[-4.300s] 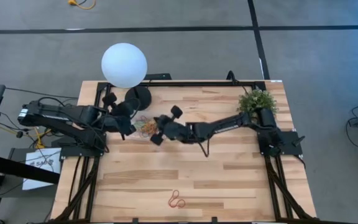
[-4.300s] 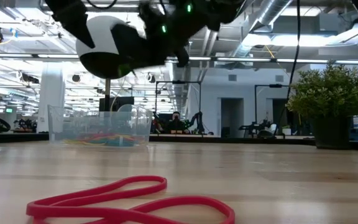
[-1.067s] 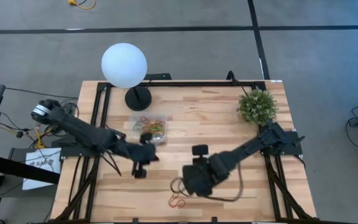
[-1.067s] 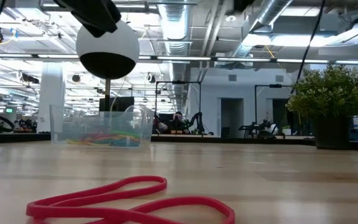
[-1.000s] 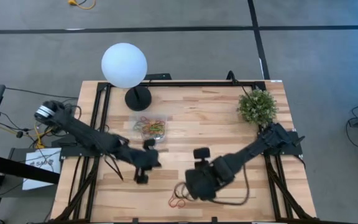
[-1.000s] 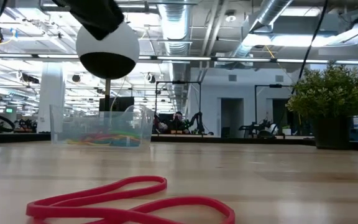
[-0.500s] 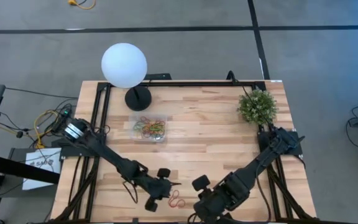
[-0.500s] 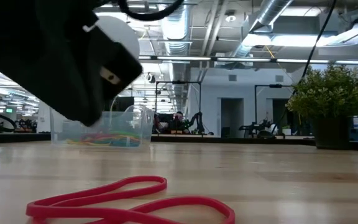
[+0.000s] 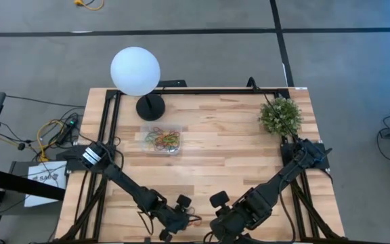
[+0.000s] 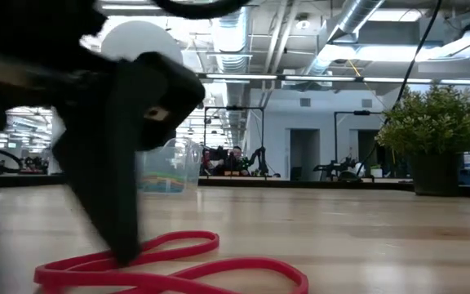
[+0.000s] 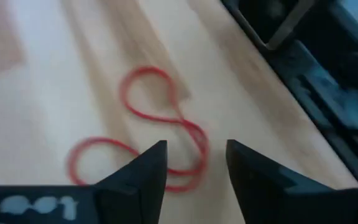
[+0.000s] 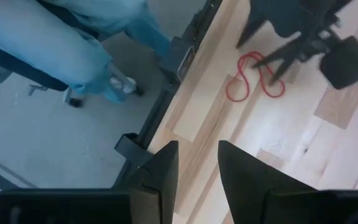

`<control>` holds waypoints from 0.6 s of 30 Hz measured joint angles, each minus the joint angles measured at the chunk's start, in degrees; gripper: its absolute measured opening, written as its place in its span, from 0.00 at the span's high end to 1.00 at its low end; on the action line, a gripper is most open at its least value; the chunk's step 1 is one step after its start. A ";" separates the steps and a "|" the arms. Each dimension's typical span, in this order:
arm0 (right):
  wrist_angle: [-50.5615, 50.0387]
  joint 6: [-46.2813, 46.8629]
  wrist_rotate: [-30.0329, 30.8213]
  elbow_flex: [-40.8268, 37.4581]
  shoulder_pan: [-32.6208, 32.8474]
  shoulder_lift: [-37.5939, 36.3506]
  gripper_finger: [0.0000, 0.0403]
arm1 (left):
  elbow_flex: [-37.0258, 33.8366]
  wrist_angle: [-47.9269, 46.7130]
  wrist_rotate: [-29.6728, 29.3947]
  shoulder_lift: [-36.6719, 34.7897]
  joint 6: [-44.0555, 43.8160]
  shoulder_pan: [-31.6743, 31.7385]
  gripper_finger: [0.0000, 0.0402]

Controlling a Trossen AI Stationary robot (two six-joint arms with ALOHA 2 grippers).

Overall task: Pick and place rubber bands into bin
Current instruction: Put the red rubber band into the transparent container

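A red rubber band [image 11: 160, 124], twisted into a figure of eight, lies flat on the wood near the table's near edge [image 10: 186, 265]. My left gripper [image 11: 194, 149] is low over it, open, with the band's near loop showing between and just beyond its fingertips [image 9: 185, 218]. The clear bin [image 9: 162, 139], holding several coloured rubber bands, stands left of centre on the table, toward the far side; in the low view it is half hidden [image 10: 170, 167] behind my left gripper. My right gripper [image 12: 197, 152] is open with nothing in it, close beside the left one at the near edge [image 9: 215, 230]. My left gripper comes at the band from above, slanting down. In the low view one finger [image 10: 121, 212] reaches down to the table at the band's left loop [image 10: 96, 265]. Whether it touches the band, I cannot tell.
A white globe lamp [image 9: 135, 70] on a black round base [image 9: 150, 106] stands behind the bin. A potted plant [image 9: 279, 115] is at the far right. A person in light blue trousers [image 12: 73, 43] sits on a chair by the table's near edge.
My left gripper has gone from near the bin toward the table's near edge and down to the red band, filling the left of the low view. My right gripper has moved to the near edge and then kept still. The red band has not moved.
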 joint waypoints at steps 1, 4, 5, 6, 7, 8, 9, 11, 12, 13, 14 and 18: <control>-0.01 0.02 0.00 0.00 0.06 0.00 0.73 | 0.13 0.31 -1.09 0.28 -0.02 0.18 0.61; -0.04 0.02 0.00 0.00 0.04 0.02 0.73 | 0.23 0.28 -2.97 0.59 -0.31 0.75 0.60; -0.18 0.02 0.00 0.00 0.04 0.02 0.73 | 0.24 0.20 -3.06 0.61 -0.27 0.93 0.60; -0.30 0.02 0.00 0.00 0.04 0.02 0.73 | 0.25 0.02 -2.68 0.82 -0.22 1.14 0.60; -0.39 0.01 0.00 0.00 0.04 0.02 0.73 | 0.28 -0.11 -2.31 0.97 -0.21 1.25 0.60; -0.45 -0.01 0.00 0.00 0.04 0.02 0.73 | 0.31 -0.33 -1.97 1.07 -0.21 1.29 0.61; -0.54 0.00 0.00 0.00 0.04 0.02 0.73 | 0.33 -0.54 -1.73 1.26 -0.07 1.29 0.62; -0.58 -0.06 0.00 0.00 0.04 0.02 0.73 | 0.40 -1.91 -1.55 1.29 0.41 1.10 0.65; -0.62 -0.18 0.00 0.00 0.04 0.02 0.73 | 0.45 -2.49 -1.53 1.29 0.57 1.02 0.67; -0.60 -0.29 0.00 0.00 0.04 0.02 0.73 | 0.46 -2.87 -1.54 1.27 0.58 0.93 0.70; -0.60 -0.34 0.00 0.00 0.04 0.02 0.73 | 0.46 -3.00 -1.53 1.26 0.58 0.80 0.73; -0.63 -0.46 0.00 0.00 0.04 0.02 0.74 | 0.38 -2.42 0.10 1.18 0.26 0.50 0.90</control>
